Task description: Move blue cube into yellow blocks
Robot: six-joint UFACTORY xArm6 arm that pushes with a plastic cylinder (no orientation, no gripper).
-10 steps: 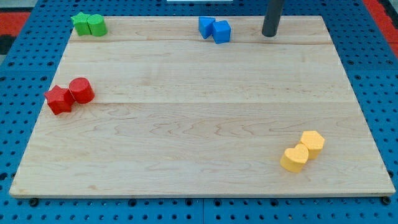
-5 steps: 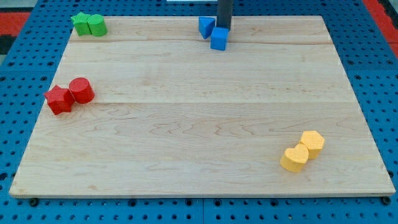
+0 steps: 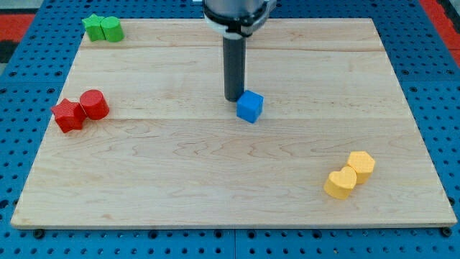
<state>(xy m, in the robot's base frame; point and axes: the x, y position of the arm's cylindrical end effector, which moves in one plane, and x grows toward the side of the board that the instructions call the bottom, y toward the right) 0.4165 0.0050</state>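
Note:
The blue cube (image 3: 250, 106) lies near the middle of the wooden board (image 3: 215, 180), slightly toward the view's top. My tip (image 3: 233, 98) rests just to its upper left, touching or nearly touching it. Two yellow blocks sit together at the view's bottom right: a heart-like one (image 3: 340, 183) and a hexagonal one (image 3: 361, 164). They are far from the cube, down and to the right of it. The second blue block seen earlier at the top does not show; the arm covers that spot.
A red star block (image 3: 68, 116) and a red cylinder (image 3: 94, 104) touch each other at the left. Two green blocks (image 3: 102, 29) sit at the top left corner. A blue pegboard (image 3: 438, 108) surrounds the board.
My tip moved left to the blue cube at the top edge, then pushed it down the board toward the middle. The other blocks have not moved.

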